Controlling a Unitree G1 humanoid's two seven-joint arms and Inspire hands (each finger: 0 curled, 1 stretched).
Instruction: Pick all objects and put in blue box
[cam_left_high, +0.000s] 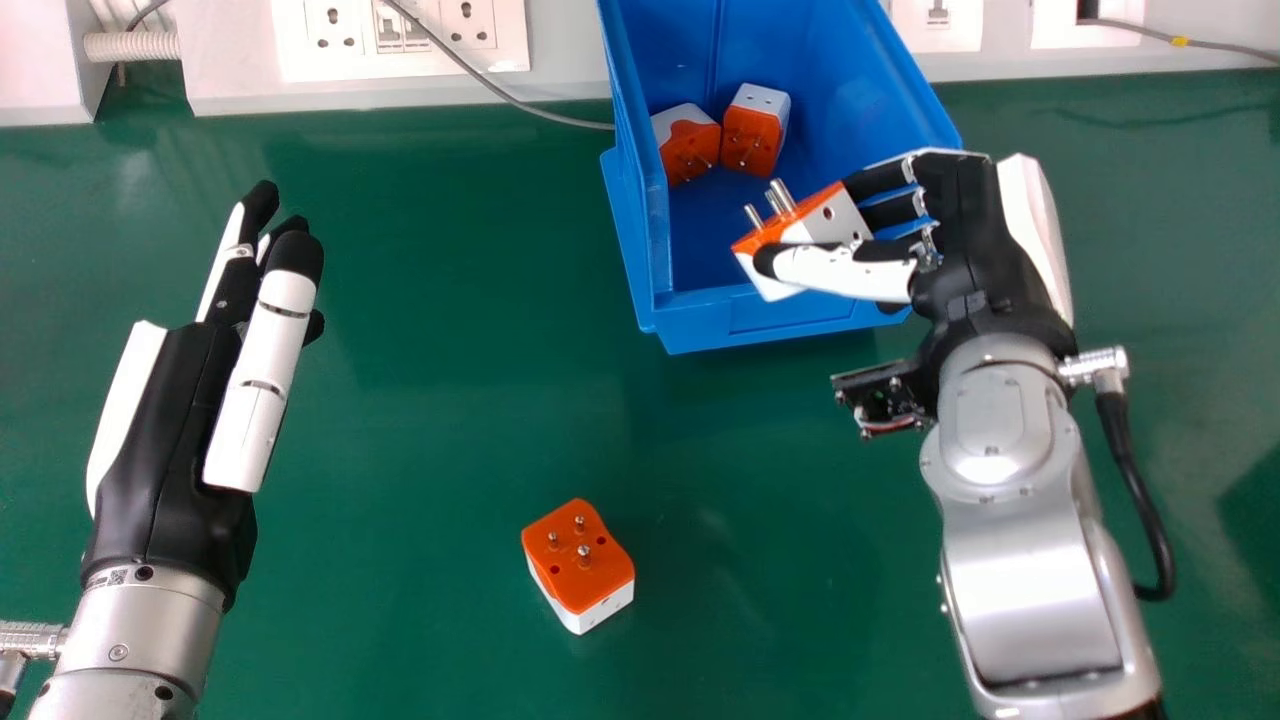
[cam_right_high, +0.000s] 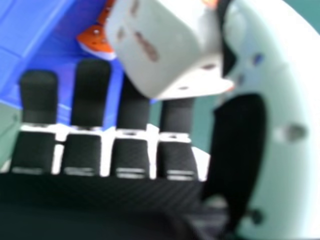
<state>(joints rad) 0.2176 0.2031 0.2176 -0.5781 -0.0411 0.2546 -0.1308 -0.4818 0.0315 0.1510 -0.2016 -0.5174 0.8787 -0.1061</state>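
While the right hand (cam_left_high: 985, 245) pinches a plug (cam_left_high: 842, 218) between its thumb and partly bent fingers, the plug hangs over the near end of the blue box (cam_left_high: 790, 316), prongs slanting up. The box stands against the far edge of the bench (cam_left_high: 430, 420); two more plugs (cam_left_high: 753, 132) lie inside, side by side. Another plug (cam_left_high: 580, 565) sits on the bench, well apart from that far edge, prongs up. Over the bench's left part, the left hand (cam_left_high: 165, 430) has its fingers nearly straight, gripping nothing.
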